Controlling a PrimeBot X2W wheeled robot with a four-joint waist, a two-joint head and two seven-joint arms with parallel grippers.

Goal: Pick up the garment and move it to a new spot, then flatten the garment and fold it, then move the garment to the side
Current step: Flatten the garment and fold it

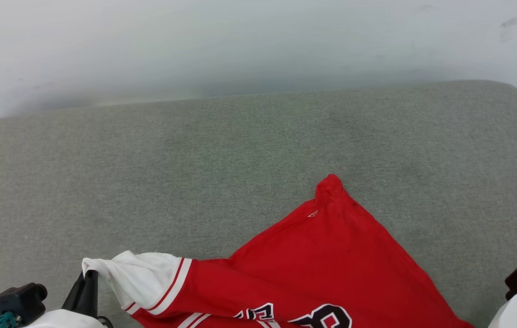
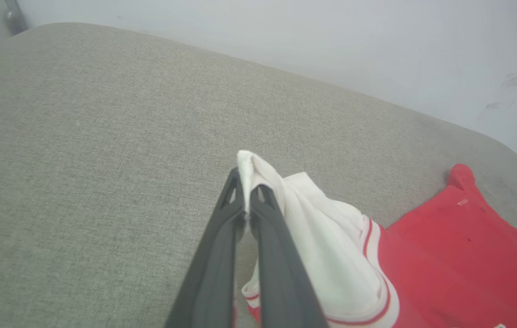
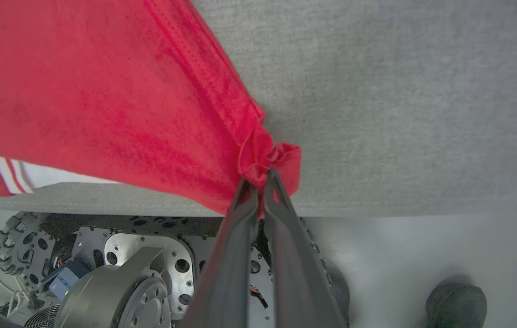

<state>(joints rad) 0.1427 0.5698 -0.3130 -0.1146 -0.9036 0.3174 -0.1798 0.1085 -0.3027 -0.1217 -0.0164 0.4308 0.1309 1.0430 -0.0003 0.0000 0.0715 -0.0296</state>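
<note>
At lower left, the left claw (image 2: 245, 192) is pinched tight on the white sleeve tip of the garment (image 1: 331, 264), which sprawls red across the near edge of the grey table (image 1: 240, 150). Over right, the right claw (image 3: 263, 182) clamps a bunched red corner.

Ahead of the left gripper (image 2: 247, 200), a grey-green upholstered surface (image 1: 240, 150) with rounded corners meets a plain white, faintly scuffed wall (image 1: 258, 41). Pale floor (image 3: 399, 255) lies beneath the right gripper (image 3: 260, 182).
</note>
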